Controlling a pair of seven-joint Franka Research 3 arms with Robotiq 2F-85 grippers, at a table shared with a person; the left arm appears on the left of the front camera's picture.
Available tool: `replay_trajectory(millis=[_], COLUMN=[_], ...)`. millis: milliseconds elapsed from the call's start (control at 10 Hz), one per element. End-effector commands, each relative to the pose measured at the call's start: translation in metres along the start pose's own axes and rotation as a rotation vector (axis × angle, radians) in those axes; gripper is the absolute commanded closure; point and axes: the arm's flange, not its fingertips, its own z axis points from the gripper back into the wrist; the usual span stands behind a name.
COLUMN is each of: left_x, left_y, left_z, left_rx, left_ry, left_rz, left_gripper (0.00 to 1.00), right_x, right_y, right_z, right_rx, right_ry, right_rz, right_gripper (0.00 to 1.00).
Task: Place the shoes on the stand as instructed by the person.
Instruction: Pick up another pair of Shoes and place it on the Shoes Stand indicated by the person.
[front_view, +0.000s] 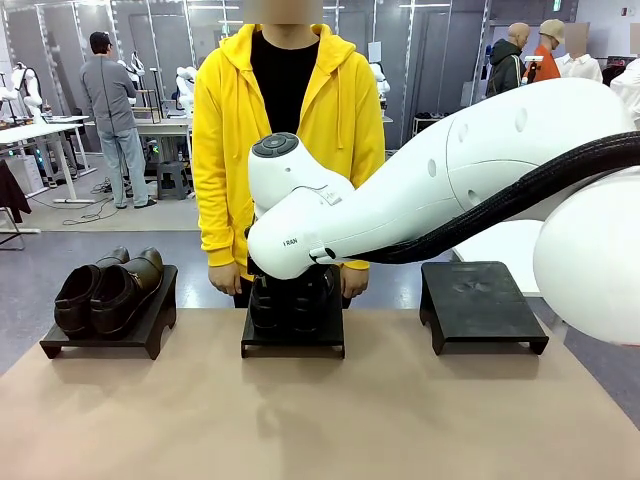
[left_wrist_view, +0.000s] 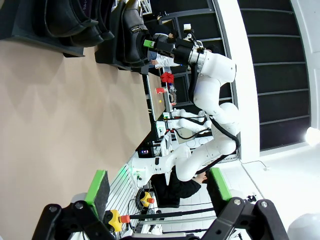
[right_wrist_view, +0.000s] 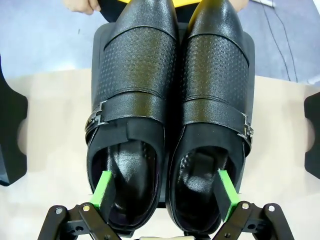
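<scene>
On the right arm (front_view: 330, 215), "FRAN" reads.

black perforated shoes (right_wrist_view: 170, 115), yellow hoodie (front_view: 288, 150)

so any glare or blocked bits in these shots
Front view: the right arm blocks most of the middle stand's shoes. Right wrist view: sharp, soft sheen on the perforated leather toes. Left wrist view: rolled sideways, a bright lamp flare at the edge.

We see the white right arm (front_view: 440, 180) hiding most of the black buckled leather shoes (front_view: 292, 295) on the black middle stand (front_view: 292, 340); the right wrist picture's edge crops their toes.
</scene>
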Motion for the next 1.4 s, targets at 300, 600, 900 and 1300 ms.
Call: replay_trajectory(millis=[300, 600, 900, 1300], left_x=[-0.003, -0.003, -0.003, -0.003], left_y=[-0.003, -0.003, -0.003, -0.003], left_z=[-0.001, -0.001, -0.001, -0.001], left_rx=[0.004, 0.004, 0.004, 0.004], left_ry=[0.003, 0.003, 0.003, 0.003], left_rz=[0.000, 0.000, 0.000, 0.000], left_gripper=[0.00, 0.00, 0.00, 0.00], right_x=[0.000, -0.009, -0.052, -0.122], right_y=[-0.045, -0.126, -0.244, -0.363], right_z=[0.061, 0.123, 0.150, 0.179], right_rx=[0.144, 0.389, 0.674, 0.892], right_ry=[0.087, 0.218, 0.275, 0.264], right_rz=[-0.027, -0.068, -0.205, -0.333], right_gripper=[0.00, 0.00, 0.00, 0.00])
